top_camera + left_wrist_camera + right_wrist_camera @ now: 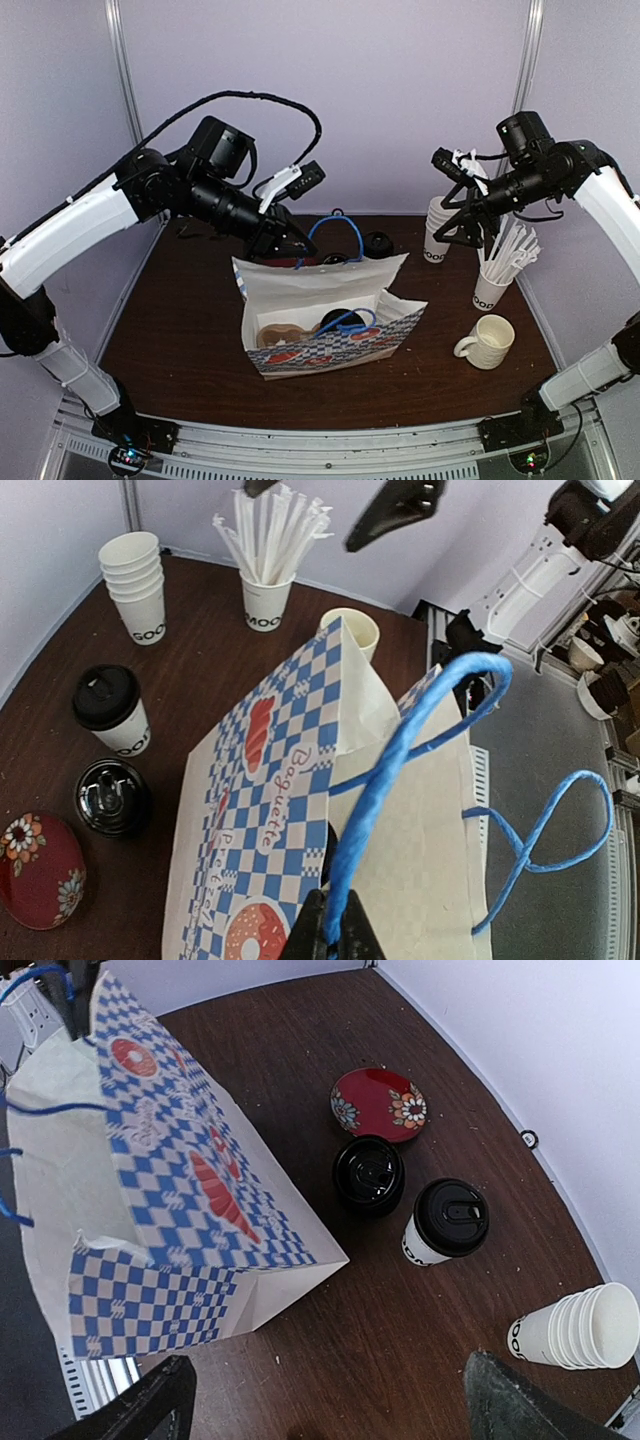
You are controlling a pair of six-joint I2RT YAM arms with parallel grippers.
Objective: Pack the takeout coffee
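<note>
From above, the left gripper (295,255) pinches the paper bag's (320,350) blue handle (335,228). Inside the bag, a pulp carrier (278,335) lies left to right, a black lid (333,322) facing up. The right gripper (447,200) hangs wide open above the stacked cups (435,240). At the left wrist, the fingers (310,935) are clamped on the handle, and two lidded cups (112,710) stand upright. At the right wrist, the fingers (150,1405) are spread, and both cups stand lids up just beyond the bag.
</note>
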